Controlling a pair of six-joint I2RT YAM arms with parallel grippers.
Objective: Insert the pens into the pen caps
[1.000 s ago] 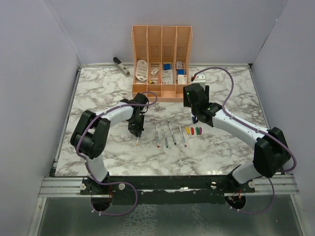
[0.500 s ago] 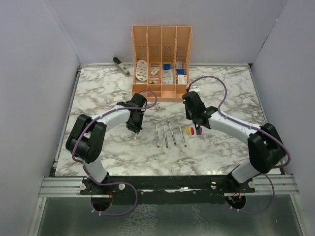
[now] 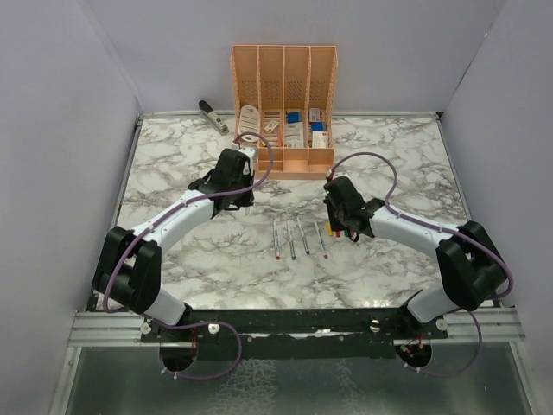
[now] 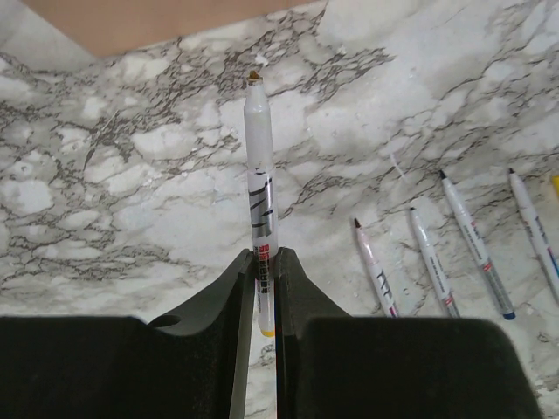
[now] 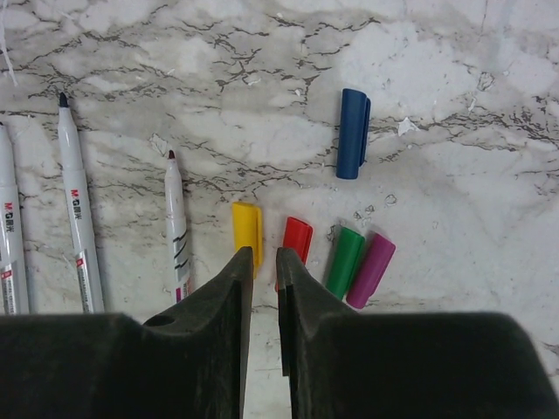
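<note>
My left gripper (image 4: 265, 259) is shut on a grey-white pen (image 4: 259, 188). The pen is lifted off the marble, its brownish tip pointing away and its yellow end between the jaws. Several more pens (image 3: 296, 238) lie side by side mid-table, also seen in the left wrist view (image 4: 432, 262). My right gripper (image 5: 265, 255) hovers over the pen caps, its jaws a narrow gap apart with nothing between them. Its tips straddle the space between the yellow cap (image 5: 247, 229) and the red cap (image 5: 297, 237). Green (image 5: 346, 260) and magenta (image 5: 371, 269) caps lie to the right. The blue cap (image 5: 352, 133) lies farther off.
An orange organizer (image 3: 283, 112) holding white stationery stands at the table's back. A grey stapler (image 3: 212, 117) lies to its left. Purple-grey walls close in both sides. One pen (image 5: 177, 227) lies just left of the yellow cap.
My left arm has carried its pen away from the pen row toward the organizer. My right gripper has come down over the caps and its jaws have narrowed.
</note>
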